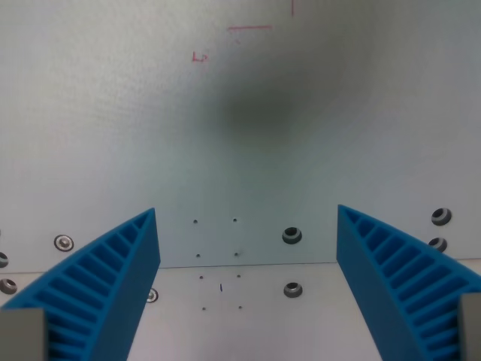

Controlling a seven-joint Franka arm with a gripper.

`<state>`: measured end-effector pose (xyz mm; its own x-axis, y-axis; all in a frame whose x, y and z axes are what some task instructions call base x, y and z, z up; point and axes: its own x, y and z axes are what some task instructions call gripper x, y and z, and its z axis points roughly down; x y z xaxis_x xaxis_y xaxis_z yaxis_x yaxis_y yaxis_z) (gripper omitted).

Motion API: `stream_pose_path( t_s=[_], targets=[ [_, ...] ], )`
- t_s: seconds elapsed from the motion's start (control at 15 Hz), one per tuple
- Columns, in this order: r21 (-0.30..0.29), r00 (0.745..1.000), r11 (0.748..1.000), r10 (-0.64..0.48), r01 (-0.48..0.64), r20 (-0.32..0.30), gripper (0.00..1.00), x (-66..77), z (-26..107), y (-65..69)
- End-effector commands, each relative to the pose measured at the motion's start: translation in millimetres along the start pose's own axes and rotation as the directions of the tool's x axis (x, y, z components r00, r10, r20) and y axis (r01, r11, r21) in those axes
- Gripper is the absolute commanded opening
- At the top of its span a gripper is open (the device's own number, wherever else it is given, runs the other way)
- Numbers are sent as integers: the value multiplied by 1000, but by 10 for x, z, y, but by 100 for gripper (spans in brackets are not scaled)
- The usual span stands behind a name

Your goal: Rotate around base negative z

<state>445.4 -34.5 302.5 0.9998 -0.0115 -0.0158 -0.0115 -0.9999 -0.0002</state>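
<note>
1. Only the wrist view here. The gripper (248,248) has its two blue ribbed fingers (113,282) spread wide apart, with nothing between them, just bare worktop (301,150) below.

2. The task has no object to grab. It's a pure arm move, a turn about the base's vertical axis in the negative direction. So the "thing" of the task is the arm itself, and all we see of it is those fingers at the bottom corners of the view.

3. Landmark: the seam (248,264) running across the worktop between the fingers. Just above it on the wrist view's right sits a dark bolt (291,235), and another bolt (292,289) sits just below it. A few small red marks (199,57) sit well above the seam, near the top.

4. A soft dark shadow (263,113) lies above the seam, so my guess is the hand hangs clear of the surface.

5. Can't tell from one frame how far the turn has gone. The next move, I'd say, only needs a steady swing with height and finger opening left alone.
</note>
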Motion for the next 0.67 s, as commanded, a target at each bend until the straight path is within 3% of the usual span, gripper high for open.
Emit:
stream_pose_path(
  t_s=[0.07,0.67],
  targets=[
    [5,987,987,161,-161,-5,100,0,-23,3],
    [7,960,960,278,-278,-4,100,0,-23,3]
  ],
)
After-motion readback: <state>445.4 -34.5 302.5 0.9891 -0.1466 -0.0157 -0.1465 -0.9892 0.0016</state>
